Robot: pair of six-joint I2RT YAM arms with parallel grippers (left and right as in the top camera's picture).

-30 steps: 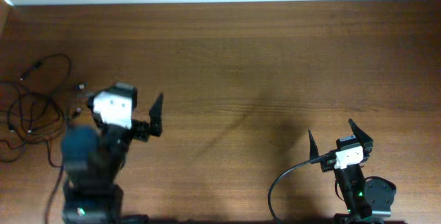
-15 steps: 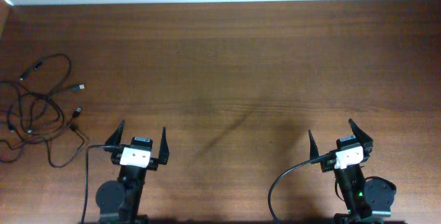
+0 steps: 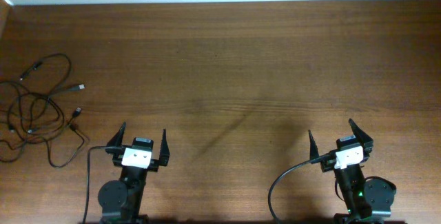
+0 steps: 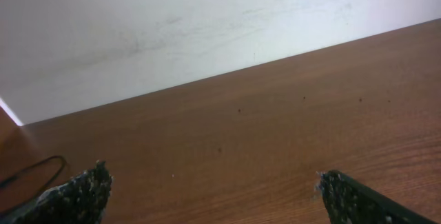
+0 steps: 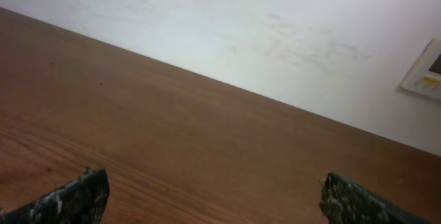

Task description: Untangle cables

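Left claw [image 3: 143, 134] and right claw [image 3: 331, 130] both gape wide, empty; cables [image 3: 32, 116] lie well off the left claw's left.

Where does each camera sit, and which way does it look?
Overhead: above the table, looking straight down; left gripper and right gripper open; cables far left.
Left wrist: on left arm, facing across table to wall; own fingertips show.
Right wrist: same from the right arm.
Both wrist views share table and wall.

cables [image 3: 38, 110]: black | table [image 3: 241, 58]: brown woodgrain | wall [image 4: 172, 24]: white
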